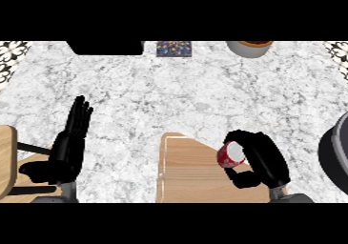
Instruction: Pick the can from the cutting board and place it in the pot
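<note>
Two black hands come up from the lower edge of the head view, over a white marbled counter (204,90). On the right, the right hand (264,159) is curled round the can (230,155), a red can with a pale end face turned up and to the right; fingers arch over its top and the thumb closes in from below, so only part of the can shows between them. Hand and can sit over the right part of the wooden cutting board (187,171), which runs down to the lower edge; whether the can touches the board or is raised off it cannot be told. At the right edge stands the pot (338,155), dark with a grey rim and only partly in view, just beside the right hand but apart from it. The left hand (67,147) shows at the left, fingers straight and pointing up the view, thumb out to the left, holding nothing. Beside it at the left edge is a second piece of wood (2,162). Along the far edge are a black object (106,47), a small dark patterned box (173,49) and a grey bowl with an orange inside (250,47)
</note>
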Controlling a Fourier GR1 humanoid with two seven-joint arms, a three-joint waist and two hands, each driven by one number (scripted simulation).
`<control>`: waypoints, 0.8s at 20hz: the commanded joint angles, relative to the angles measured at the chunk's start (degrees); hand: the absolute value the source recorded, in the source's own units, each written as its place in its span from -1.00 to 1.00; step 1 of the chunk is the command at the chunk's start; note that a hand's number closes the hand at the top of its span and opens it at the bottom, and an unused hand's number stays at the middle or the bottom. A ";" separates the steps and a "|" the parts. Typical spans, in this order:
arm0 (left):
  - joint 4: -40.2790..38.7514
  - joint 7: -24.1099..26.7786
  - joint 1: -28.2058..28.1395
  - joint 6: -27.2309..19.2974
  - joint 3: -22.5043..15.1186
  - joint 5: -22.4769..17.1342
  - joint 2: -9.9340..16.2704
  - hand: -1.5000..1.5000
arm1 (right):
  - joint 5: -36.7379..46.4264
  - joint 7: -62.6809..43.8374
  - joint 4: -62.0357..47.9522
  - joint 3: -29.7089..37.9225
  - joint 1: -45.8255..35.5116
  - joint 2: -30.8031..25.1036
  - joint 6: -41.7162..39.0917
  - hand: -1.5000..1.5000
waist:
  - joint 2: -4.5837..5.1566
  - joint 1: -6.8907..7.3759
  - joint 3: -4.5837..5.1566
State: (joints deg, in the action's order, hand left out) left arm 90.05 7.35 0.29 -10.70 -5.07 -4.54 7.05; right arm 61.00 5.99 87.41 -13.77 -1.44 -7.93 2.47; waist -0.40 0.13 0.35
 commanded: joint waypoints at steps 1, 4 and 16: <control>0.69 0.81 -2.10 0.18 -0.88 0.13 -0.60 0.00 | 4.60 -13.87 -4.56 2.47 2.59 0.15 -6.58 1.00 | 0.43 -0.03 -0.15; 1.70 -0.91 -1.80 0.39 -0.42 -0.03 -0.12 0.00 | 8.06 -19.39 -0.16 1.69 -0.33 1.45 -7.98 1.00 | 0.27 -0.08 -0.30; 2.04 -0.70 -1.15 -1.06 0.08 1.32 -1.56 0.00 | 22.12 -32.04 29.58 -7.18 3.12 5.82 -5.26 1.00 | 0.19 -0.46 -0.32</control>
State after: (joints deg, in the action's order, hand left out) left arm 91.31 7.05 -0.77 -11.27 -5.35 -3.37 5.76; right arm 78.75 -22.58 109.94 -19.42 1.62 -2.39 -2.54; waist -0.26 -0.44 0.05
